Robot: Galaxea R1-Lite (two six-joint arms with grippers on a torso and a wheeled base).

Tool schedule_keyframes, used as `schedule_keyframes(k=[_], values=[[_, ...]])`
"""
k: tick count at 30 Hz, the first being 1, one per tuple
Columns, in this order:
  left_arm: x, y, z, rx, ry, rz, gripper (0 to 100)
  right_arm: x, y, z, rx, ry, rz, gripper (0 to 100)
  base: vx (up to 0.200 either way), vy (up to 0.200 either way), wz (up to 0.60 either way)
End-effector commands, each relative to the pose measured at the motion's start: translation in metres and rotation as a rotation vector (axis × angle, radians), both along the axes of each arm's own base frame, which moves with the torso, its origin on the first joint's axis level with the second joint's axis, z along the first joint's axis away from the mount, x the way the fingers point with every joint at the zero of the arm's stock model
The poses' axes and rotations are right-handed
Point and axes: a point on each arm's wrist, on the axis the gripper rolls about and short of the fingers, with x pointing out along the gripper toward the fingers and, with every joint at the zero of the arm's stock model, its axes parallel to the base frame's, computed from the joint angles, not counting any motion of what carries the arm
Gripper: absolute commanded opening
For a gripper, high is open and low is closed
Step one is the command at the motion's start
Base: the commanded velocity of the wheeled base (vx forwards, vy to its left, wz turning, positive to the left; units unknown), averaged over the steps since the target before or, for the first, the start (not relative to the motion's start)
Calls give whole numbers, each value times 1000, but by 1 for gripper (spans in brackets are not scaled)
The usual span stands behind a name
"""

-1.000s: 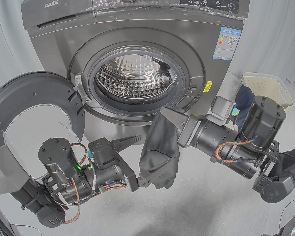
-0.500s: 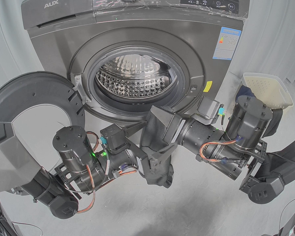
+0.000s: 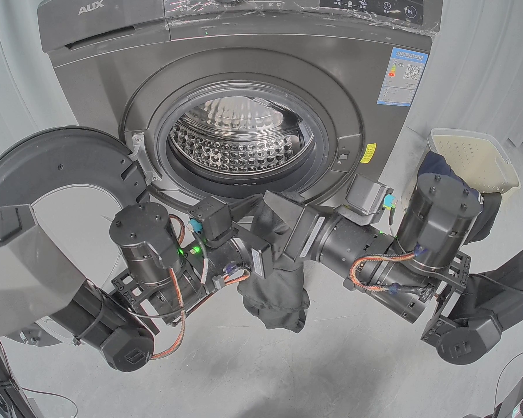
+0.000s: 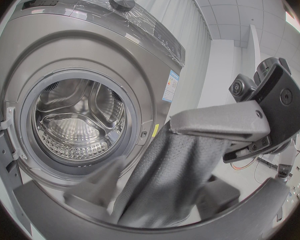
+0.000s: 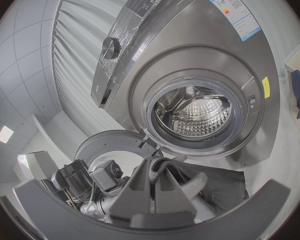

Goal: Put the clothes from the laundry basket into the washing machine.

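While right jaws clench dark garment [image 3: 276, 297], left jaws gape astride it; open door [image 3: 58, 164] left, basket [image 3: 472, 149] right

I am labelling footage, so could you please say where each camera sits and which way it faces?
Head view: on the head, looking down at the washing machine; left arm, right arm show.
Left wrist view: on that wrist, facing the drum; left claw shows.
Right wrist view: on that wrist, facing the drum; right claw shows.
Shared: drum, dark garment.
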Motion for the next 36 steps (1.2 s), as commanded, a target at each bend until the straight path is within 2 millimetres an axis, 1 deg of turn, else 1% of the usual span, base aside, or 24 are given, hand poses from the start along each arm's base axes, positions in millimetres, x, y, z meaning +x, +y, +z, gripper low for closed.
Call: schedule_keyframes(k=[1, 6, 10, 11, 13, 14, 16, 18, 21, 22, 23, 24, 25, 27, 29, 31, 33, 36], values=[[-1, 1, -1, 10, 5, 0, 0, 0, 0, 0, 0, 0, 1, 0, 0, 0, 0], [-5, 4, 1, 26, -1, -2, 0, 0, 1, -1, 2, 1, 1, 0, 0, 0, 0], [-20, 16, 7, 37, -6, -47, 0, 0, 0, 0, 7, 2, 2, 0, 0, 0, 0], [-20, 16, 7, 37, -6, -47, 0, 0, 0, 0, 7, 2, 2, 0, 0, 0, 0], [-26, 29, 13, 37, -18, -77, 0, -5, -1, -2, 5, 4, 13, 0, 0, 0, 0], [-26, 34, 16, 37, -24, -83, 0, -7, -1, -1, 9, -2, 17, 100, 0, 0, 0], [-27, 45, 24, 29, -50, -95, 0, -15, -5, -2, 4, -7, 36, 100, 0, 0, 0], [-27, 55, 31, 20, -66, -112, 0, -31, -19, -4, -29, -4, 58, 100, 0, 0, 0], [-31, 70, 45, 10, -94, -137, 0, -49, -48, -14, -124, -27, 113, 100, 0, 0, 0], [-32, 72, 47, 10, -95, -137, 0, -53, -53, -15, -140, -37, 124, 100, 0, 0, 0], [-34, 78, 52, 3, -94, -145, 0, -56, -68, -19, -175, -48, 125, 100, 0, 0, 0], [-34, 78, 51, 3, -91, -145, 0, -56, -69, -19, -177, -50, 123, 100, 0, 0, 0], [-37, 82, 58, -17, -94, -159, 0, -54, -85, -20, -195, -58, 102, 100, 0, 0, 0], [-40, 83, 62, -35, -94, -169, 0, -54, -95, -22, -204, -56, 104, 100, 0, 0, 0], [-45, 83, 70, -61, -106, -187, 0, -52, -105, -31, -230, -27, 118, 100, 0, 0, 0], [-47, 83, 73, -70, -113, -191, 0, -48, -110, -37, -248, -10, 101, 100, 0, 0, 0], [-51, 83, 76, -75, -122, -201, 0, -39, -110, -46, -282, 12, 86, 100, 0, 0, 0], [-57, 84, 82, -100, -125, -225, 0, -18, -108, -61, -326, 40, 48, 100, 0, 0, 0]])
